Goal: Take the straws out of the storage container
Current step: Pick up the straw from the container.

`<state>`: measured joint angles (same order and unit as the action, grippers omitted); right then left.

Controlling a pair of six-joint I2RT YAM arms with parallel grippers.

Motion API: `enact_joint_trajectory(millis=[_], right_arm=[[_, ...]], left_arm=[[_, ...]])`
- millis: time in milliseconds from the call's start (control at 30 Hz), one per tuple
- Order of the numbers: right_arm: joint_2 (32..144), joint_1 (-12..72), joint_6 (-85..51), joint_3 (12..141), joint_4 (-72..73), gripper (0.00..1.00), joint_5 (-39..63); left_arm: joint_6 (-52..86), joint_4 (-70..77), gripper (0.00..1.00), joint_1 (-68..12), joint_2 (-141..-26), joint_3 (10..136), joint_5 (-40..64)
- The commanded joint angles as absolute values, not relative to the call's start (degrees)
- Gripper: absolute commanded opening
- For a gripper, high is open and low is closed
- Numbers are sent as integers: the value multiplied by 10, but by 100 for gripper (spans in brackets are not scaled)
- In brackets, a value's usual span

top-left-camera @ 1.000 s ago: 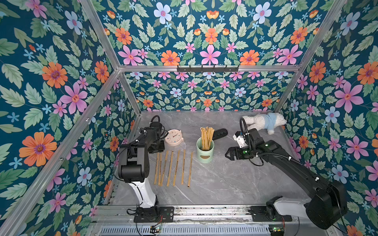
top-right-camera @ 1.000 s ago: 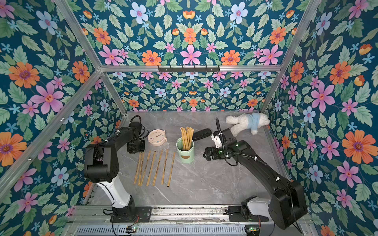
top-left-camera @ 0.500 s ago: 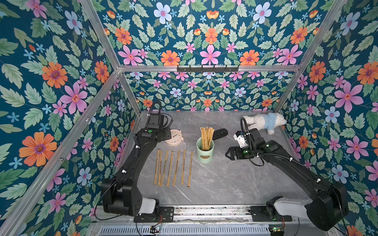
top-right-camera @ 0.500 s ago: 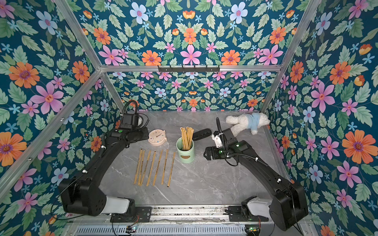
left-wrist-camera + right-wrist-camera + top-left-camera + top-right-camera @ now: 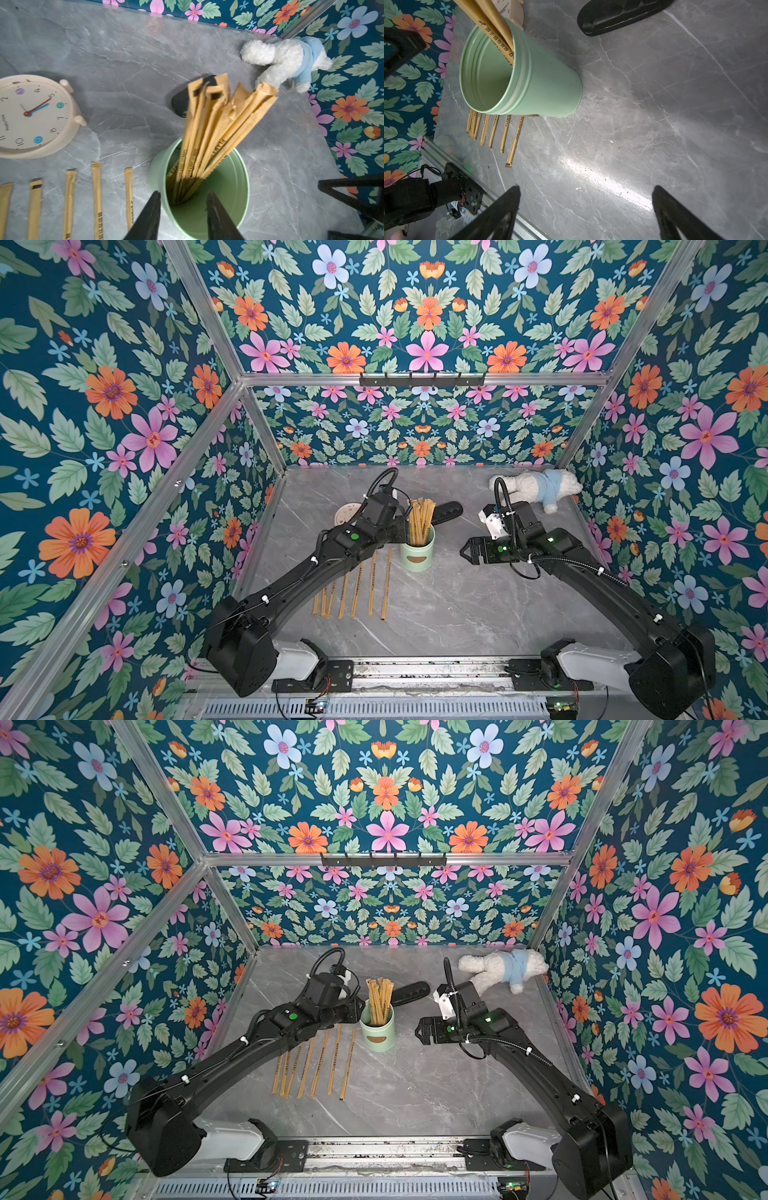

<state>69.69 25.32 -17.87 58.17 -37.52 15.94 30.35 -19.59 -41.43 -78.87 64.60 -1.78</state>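
Paper-wrapped straws point(image 5: 420, 516) stand bunched in the can point(image 5: 417, 556), lower centre in a top view; more lie on the desk point(image 5: 457, 605) leftward. Likely light, bendy: pinch one near its top. The left tool point(image 5: 183, 193) gapes beside them, the right tool point(image 5: 586, 187) spread wide, both empty

Left end effector point(image 5: 184, 216) narrowly agape, right end effector point(image 5: 585, 207) wide agape, both empty.

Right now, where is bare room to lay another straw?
Bare: the patch in front of the storage container, between the laid-out straws and the right arm, down to the front rail. Crowded: around the container, with the left gripper, clock and black case.
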Motion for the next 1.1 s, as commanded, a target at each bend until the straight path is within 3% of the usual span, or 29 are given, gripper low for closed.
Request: enact_joint_trajectory(millis=[0,1067], right_arm=[[698,254,-187,578,-375,99,148],[696,253,-181,575,-376,99,152]], left_arm=[[323,-159,40,-439,-804,666,-62],[336,-183,32,-471,-928,758,-111]])
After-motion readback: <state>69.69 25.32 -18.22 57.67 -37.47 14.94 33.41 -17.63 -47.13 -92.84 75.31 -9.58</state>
